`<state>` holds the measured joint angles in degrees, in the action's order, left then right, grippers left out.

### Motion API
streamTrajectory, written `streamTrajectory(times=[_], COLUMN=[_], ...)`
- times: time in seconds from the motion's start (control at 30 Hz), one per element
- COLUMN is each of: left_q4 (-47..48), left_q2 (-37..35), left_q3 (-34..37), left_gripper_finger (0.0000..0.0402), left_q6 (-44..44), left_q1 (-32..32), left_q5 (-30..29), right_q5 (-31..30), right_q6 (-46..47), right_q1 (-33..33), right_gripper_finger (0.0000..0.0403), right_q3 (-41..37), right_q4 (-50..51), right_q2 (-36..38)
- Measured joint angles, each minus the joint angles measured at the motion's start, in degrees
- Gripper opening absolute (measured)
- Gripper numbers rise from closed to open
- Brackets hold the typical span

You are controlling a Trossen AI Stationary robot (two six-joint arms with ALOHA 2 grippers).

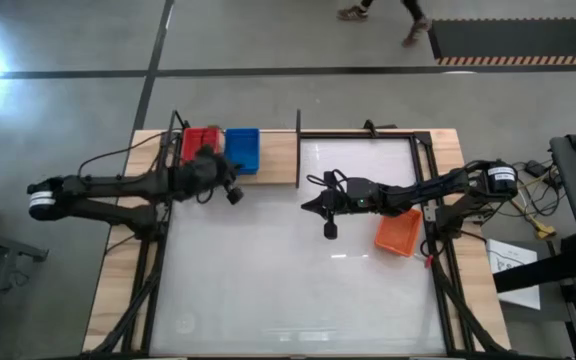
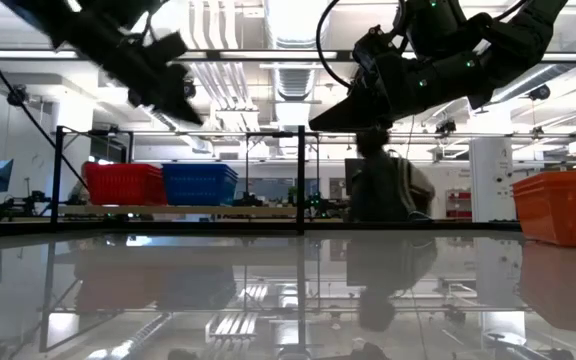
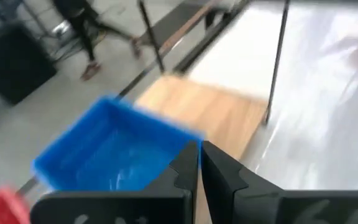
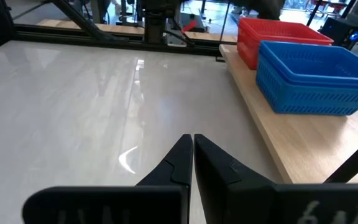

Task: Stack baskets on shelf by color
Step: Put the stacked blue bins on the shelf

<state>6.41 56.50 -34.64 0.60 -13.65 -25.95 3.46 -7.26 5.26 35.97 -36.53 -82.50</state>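
Both sets of jaws were pressed together with nothing between them. The left gripper [image 3: 199, 163] hung closed just above the near rim of the blue baskets [image 1: 242, 148], over the shelf [image 1: 280, 158]; the right gripper [image 4: 192, 155] hovered shut above the bare middle of the white tabletop [image 1: 268, 280], pointing toward that shelf.

The red baskets [image 1: 200, 143] and the blue ones sat side by side on the light-wood board, touching or nearly so, with a free strip of wood left beyond the blue stack up to the thin dark post [image 1: 298, 148]. The orange basket [image 1: 400, 235] lay on the tabletop under the right arm's forearm, close to the table's right rail, not yet on the shelf.

The likeliest trouble, to my eye, was the left arm: if it swung low while pulling away, its closed fingers could catch the blue rim and shove the stack into the red one or off the back edge. The right arm would have to back up to reach the orange basket, and the rail beside it left little slack. The free slot by the post looked tight; a crooked approach could knock the post. Otherwise the table's centre stood open.
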Motion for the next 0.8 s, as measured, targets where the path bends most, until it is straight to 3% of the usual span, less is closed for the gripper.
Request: streamTrajectory(times=[0.13,0.33,0.6,0.8], left_q4=[0.0,-1.0,-1.8,-1.4], left_q2=[3.9,14.1,26.7,30.6], left_q3=[-5.9,-14.1,-21.7,-22.7], left_gripper_finger=[0.0003,0.0003,0.0003,0.0003], left_q6=[-3.6,-8.5,-10.3,-10.4], left_q1=[-4.4,-6.9,-8.7,-10.3], left_q5=[7.6,13.6,13.4,10.2], right_q5=[0.0,0.0,0.0,0.0], right_q6=[-0.7,-0.3,1.2,1.3], right_q1=[0.0,0.0,0.0,-0.1], right_gripper_finger=[0.0009,0.0009,0.0009,0.0009], right_q3=[0.0,0.0,0.0,0.0], right_q4=[-0.2,-0.2,-0.2,-0.2], right_q2=[0.0,0.0,0.0,0.0])
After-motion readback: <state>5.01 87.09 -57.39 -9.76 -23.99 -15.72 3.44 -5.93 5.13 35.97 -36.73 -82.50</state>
